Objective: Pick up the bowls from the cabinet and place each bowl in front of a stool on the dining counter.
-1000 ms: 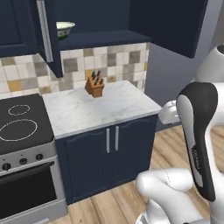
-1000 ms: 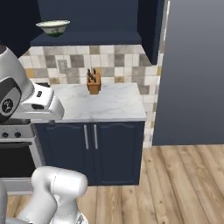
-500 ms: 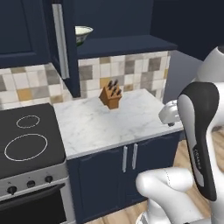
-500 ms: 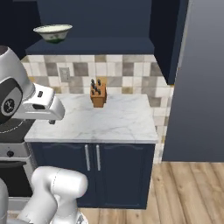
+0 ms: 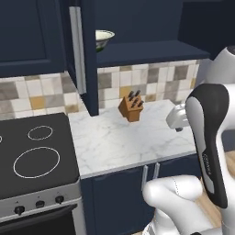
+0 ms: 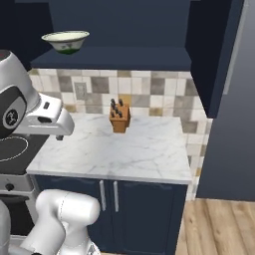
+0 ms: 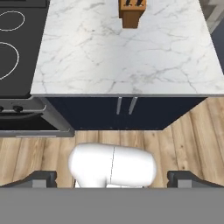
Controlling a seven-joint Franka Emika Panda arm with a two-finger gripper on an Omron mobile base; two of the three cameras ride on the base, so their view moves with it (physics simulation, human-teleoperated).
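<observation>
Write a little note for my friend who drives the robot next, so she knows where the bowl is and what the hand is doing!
Gripper: open and holding nothing, pointed down at the wood floor in front of the marble worktop.
Bowl: one cream bowl with a green pattern sits on the shelf of the open cabinet, above the worktop, up and left of the knife block.
Done: the cabinet door is open. One bowl has been picked up already.
Left: reach up, take this bowl, carry it to the dining counter and set it before a stool.
</observation>
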